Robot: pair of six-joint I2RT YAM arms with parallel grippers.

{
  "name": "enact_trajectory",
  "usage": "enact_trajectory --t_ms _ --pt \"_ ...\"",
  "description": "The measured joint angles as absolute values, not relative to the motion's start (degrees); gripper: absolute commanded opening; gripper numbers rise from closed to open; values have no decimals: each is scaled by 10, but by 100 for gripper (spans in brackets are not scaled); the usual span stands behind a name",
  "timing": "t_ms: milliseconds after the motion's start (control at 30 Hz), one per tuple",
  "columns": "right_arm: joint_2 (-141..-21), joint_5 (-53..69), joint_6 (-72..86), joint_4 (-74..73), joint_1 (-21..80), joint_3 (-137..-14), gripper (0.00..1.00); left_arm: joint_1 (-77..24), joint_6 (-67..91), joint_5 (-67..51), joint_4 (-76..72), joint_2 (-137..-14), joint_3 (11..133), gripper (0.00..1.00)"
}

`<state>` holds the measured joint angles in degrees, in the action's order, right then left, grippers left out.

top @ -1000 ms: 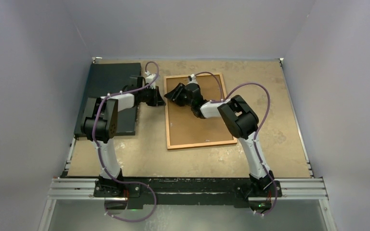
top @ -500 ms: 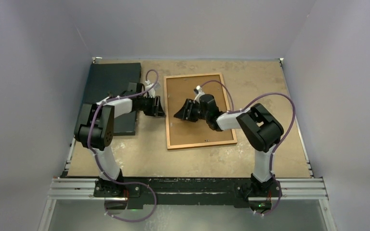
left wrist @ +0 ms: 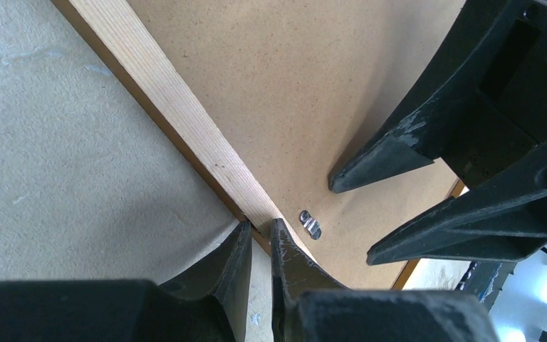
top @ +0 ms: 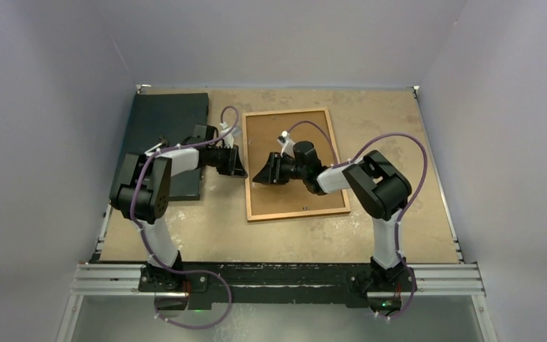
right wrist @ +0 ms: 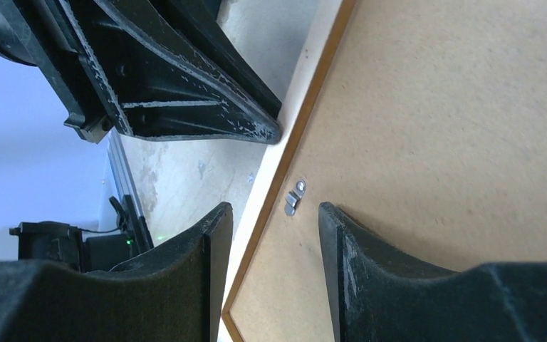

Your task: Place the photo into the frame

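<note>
The frame (top: 299,213) lies face down mid-table, its narrow wooden rim (left wrist: 171,107) around a plain brown backing board (top: 306,189). My left gripper (top: 237,167) sits at the frame's left rim. In the left wrist view its fingertips (left wrist: 261,226) stand a narrow gap apart, pinching the rim's outer edge. My right gripper (top: 262,175) hovers open just inside that same rim (right wrist: 310,71), a small metal clip (right wrist: 294,197) ahead of its fingertips (right wrist: 274,208). The photo is not in view.
A dark grey-black mat (top: 164,128) lies at the back left, under the left arm. The clip (left wrist: 310,224) sits beside the left gripper's right finger. The two grippers face each other a short way apart. Grey walls enclose the table.
Both grippers have slid toward the near side along the frame's left rim. The left jaws opened, then closed down on the rim. The right jaws opened slightly.
</note>
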<state>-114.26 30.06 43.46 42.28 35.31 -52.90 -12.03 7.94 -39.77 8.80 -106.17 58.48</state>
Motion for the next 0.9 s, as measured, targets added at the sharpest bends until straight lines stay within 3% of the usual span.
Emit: enact_trajectory --t_ms 900 --pt "-1179 329 403 382 369 -592 47 -120 80 -397 87 -1062 585 0"
